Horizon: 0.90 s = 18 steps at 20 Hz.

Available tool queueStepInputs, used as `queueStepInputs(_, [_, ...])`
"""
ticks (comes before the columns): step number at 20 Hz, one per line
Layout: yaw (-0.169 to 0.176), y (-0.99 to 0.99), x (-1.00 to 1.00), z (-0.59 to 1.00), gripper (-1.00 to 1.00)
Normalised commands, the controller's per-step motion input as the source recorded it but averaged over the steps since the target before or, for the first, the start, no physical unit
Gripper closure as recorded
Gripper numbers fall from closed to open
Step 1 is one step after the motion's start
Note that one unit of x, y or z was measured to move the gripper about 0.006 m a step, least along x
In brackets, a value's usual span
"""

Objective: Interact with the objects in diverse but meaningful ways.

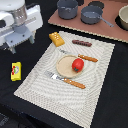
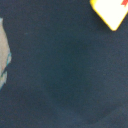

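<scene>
The exterior view took in the whole layout, while the wrist view showed only a dark, smooth table surface [image 2: 65,75], one corner of the flat yellow packet [image 2: 111,12] with a red mark on it, and a blurred pale shape at one edge that could not be identified. From outside, the white arm hung over the dark table [image 1: 30,65] at the exterior view's upper left, its gripper [image 1: 12,48] above bare tabletop; the pincer was open, and nothing was visibly held. The packet [image 1: 16,71] lay flat on the table near the exterior view's left, just off the edge of a pale ribbed woven mat [image 1: 55,92]. On the mat sat a round wooden plate [image 1: 64,67] with the glossy red tomato [image 1: 77,64] resting on it. The dotted orange bread block [image 1: 56,39] lay at the mat's far corner, and the thin dark sausage [image 1: 81,43] lay beside the far edge. A wooden-handled fork [image 1: 66,80] and knife [image 1: 80,56] flanked the plate. Two grey pots [image 1: 67,8] stood on a reddish-brown board [image 1: 115,30] beyond.
</scene>
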Motion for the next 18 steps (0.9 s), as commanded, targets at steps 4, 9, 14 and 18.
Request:
queueStepInputs(4, [-0.108,-0.41,0.04,-0.01,-1.00])
queueStepInputs(9, [-0.187,-0.06,0.27,0.00,-1.00])
queueStepInputs(14, [-0.138,-0.01,0.33,-0.01,-1.00])
queueStepInputs(18, [-0.031,-0.12,0.20,-0.21,-1.00])
